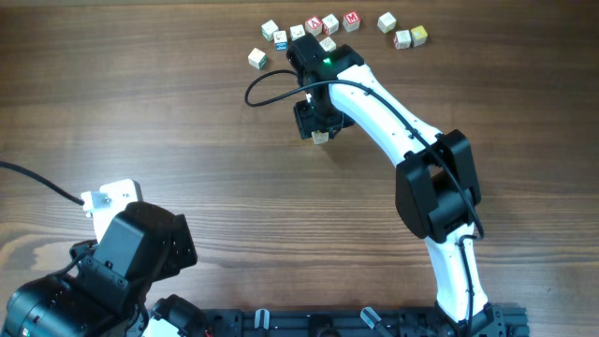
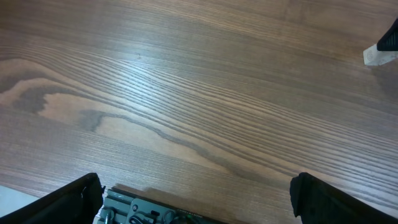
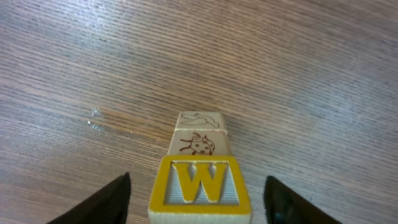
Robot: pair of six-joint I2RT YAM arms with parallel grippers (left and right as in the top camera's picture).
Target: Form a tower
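Seeing the right gripper (image 1: 316,122) straddling the tower (image 3: 199,142), jaws apart: we get a clear gap between each finger (image 3: 102,202) and the yellow-framed W cube (image 3: 200,183) on top. Nothing clamped. The tower stands on the table (image 1: 140,103), just on our side of the loose letter cubes (image 1: 323,23) scattered along the far edge. The left gripper (image 2: 196,186) is spread wide over wood grain, holding nothing, well apart from the tower.
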